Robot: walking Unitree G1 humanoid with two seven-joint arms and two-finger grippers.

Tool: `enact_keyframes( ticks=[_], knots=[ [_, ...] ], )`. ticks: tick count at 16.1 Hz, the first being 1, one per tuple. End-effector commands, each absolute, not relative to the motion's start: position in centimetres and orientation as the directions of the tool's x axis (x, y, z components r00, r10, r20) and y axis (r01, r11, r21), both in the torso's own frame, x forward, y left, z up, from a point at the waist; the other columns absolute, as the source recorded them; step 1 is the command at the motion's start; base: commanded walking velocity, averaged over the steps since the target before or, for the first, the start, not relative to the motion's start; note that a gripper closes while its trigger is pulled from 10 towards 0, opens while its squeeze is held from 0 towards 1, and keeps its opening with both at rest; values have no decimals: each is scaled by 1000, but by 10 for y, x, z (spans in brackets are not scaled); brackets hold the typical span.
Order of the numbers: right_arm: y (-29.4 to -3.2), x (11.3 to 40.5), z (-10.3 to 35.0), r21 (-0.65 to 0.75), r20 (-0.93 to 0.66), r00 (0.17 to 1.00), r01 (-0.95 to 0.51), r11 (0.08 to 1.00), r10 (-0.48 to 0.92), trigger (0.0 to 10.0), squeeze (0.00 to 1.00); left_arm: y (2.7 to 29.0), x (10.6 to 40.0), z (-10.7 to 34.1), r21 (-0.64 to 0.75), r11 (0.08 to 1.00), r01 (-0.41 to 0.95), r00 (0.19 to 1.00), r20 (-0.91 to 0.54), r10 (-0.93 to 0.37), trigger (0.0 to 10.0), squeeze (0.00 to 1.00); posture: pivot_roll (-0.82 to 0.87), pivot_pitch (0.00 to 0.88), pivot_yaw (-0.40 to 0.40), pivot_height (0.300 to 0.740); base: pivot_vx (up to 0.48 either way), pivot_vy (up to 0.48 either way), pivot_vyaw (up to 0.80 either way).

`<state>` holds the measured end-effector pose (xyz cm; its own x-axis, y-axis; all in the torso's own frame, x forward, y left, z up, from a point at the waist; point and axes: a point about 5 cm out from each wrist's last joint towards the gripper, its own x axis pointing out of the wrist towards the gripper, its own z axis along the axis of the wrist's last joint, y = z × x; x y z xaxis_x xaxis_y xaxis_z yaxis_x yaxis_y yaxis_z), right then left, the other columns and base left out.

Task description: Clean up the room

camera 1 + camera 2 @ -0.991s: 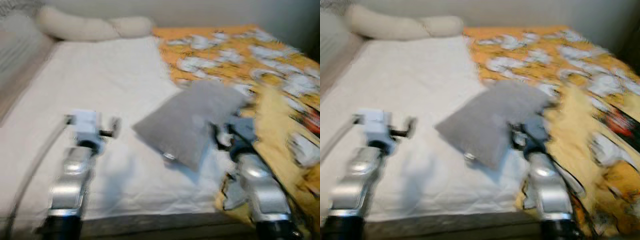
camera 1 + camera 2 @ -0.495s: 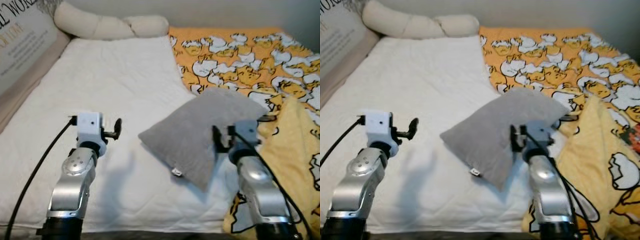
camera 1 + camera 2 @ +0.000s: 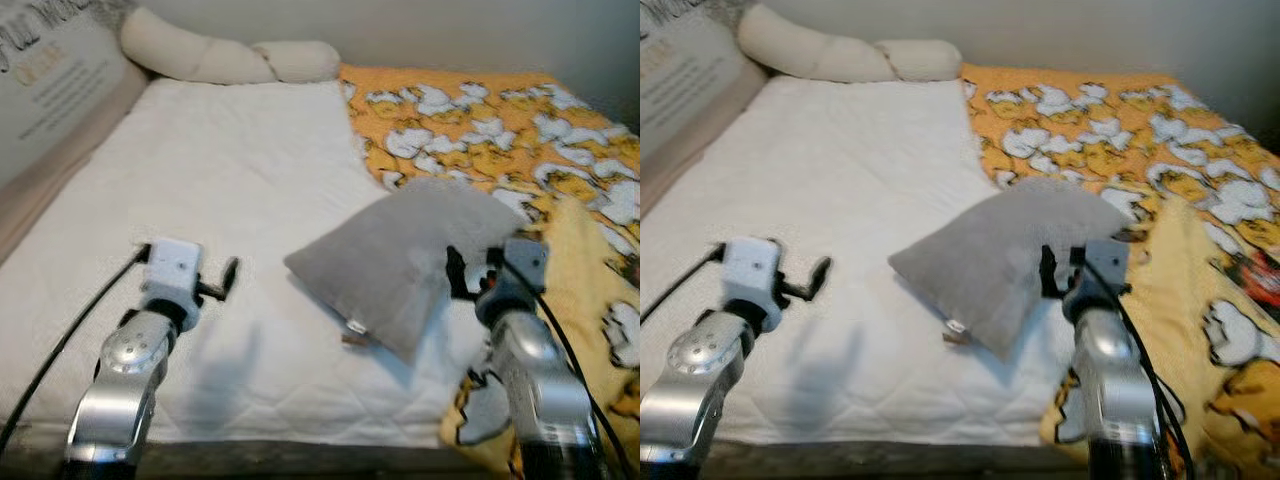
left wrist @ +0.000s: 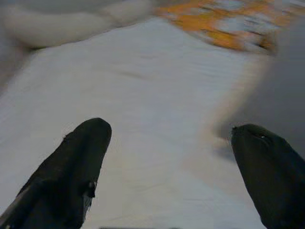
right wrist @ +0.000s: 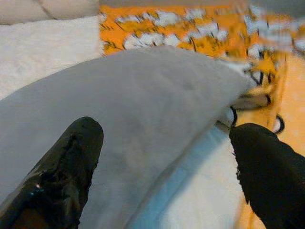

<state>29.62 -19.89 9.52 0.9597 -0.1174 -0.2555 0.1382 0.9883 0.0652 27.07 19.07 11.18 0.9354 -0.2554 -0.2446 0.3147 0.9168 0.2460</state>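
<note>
Both arms sit slightly lower than half a second ago, the view having shifted; the right gripper [image 5: 164, 157], fingers spread, now faces the grey pillow [image 3: 410, 255] lying mid-bed beside the orange blanket [image 3: 500, 120], likely nearing a grasp; the left gripper [image 4: 171, 157] hovers released over the white sheet [image 3: 220, 180]

Lighting soft and even, moderately dim. Motion blur softens both eye views (blanket [image 3: 480, 130] pattern smeared). Faint shadows fall on the white sheet [image 3: 220, 170] below the arms. Left wrist view heavily blurred; no glare.
</note>
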Motion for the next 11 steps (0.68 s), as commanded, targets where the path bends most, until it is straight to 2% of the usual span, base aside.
enact_keyframes(
  ticks=[1, 5, 7, 8, 11],
  knots=[
    [-209, 305, 90, 111, -298, 945, 177, 978, -137, 10000, 1000, 184, 275, 115, 247, 883, 400, 907, -244, -342, 10000, 0, -14, 0, -32, 740, 0, 0, 0],
    [-220, 325, 73, 313, -408, 906, 253, 916, -111, 10000, 1000, 188, 288, 123, 211, 876, 433, 892, -240, -383, 10000, 0, -13, 0, -18, 740, 0, 0, 0],
    [-225, 334, 60, 452, -467, 879, 328, 829, -93, 10000, 1000, 181, 290, 125, 179, 822, 541, 831, -266, -489, 10000, 0, -7, 0, -13, 740, 0, 0, 0],
    [-222, 339, 59, 563, -460, 886, 341, 753, -58, 10000, 1000, 177, 288, 127, 148, 791, 593, 794, -269, -545, 10000, 0, -5, 0, -13, 740, 0, 0, 0],
    [-213, 340, 56, 708, -427, 904, 321, 628, 19, 10000, 1000, 172, 284, 129, 109, 751, 651, 747, -272, -607, 10000, 0, 3, 0, -18, 740, 0, 0, 0]
  ],
)
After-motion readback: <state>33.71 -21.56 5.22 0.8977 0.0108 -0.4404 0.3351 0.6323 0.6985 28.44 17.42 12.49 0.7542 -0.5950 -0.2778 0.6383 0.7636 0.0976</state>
